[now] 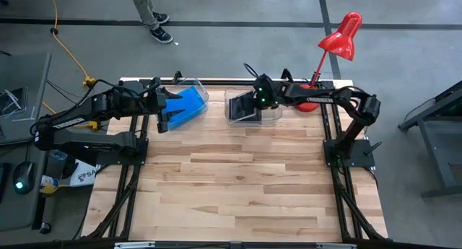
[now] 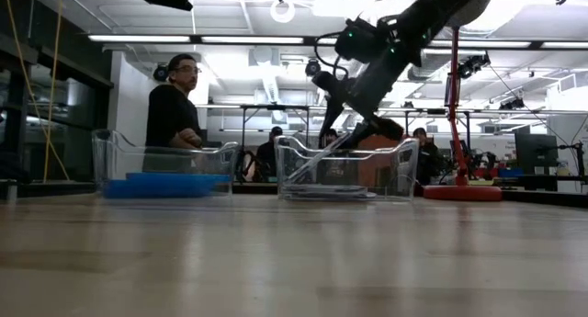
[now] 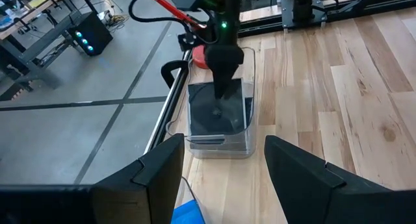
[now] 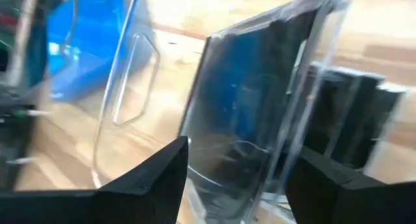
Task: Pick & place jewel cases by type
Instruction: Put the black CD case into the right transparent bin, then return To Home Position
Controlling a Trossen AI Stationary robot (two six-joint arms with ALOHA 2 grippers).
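- At the far edge of the worktop [image 1: 238, 177], two clear tubs stand side by side, the left tub [image 1: 189, 99] holding the blue cases [image 1: 182, 108] and the right tub [image 1: 253, 106] holding black cases [image 3: 218, 110]; the blue stack lies flat, seen low in the tub from table height.
- Over the right tub, the right hand [image 1: 249, 105] reaches down into it, fingers parted; a black case [image 4: 250, 126] stands tilted on edge between those fingers in the wrist view, leaning on the tub's clear wall; whether the fingers press it cannot be told; more black cases [image 4: 351, 113] lie beyond it.
- Beside the blue tub, the left hand [image 1: 167, 108] hovers at its near side with fingers spread and nothing between them; its wrist view looks across to the other tub.
- Behind the right arm, a red desk lamp [image 1: 338, 43] stands at the worktop's corner.
- Beyond the worktop, a person [image 2: 175, 106] in dark clothing stands behind the blue tub; others sit farther back.
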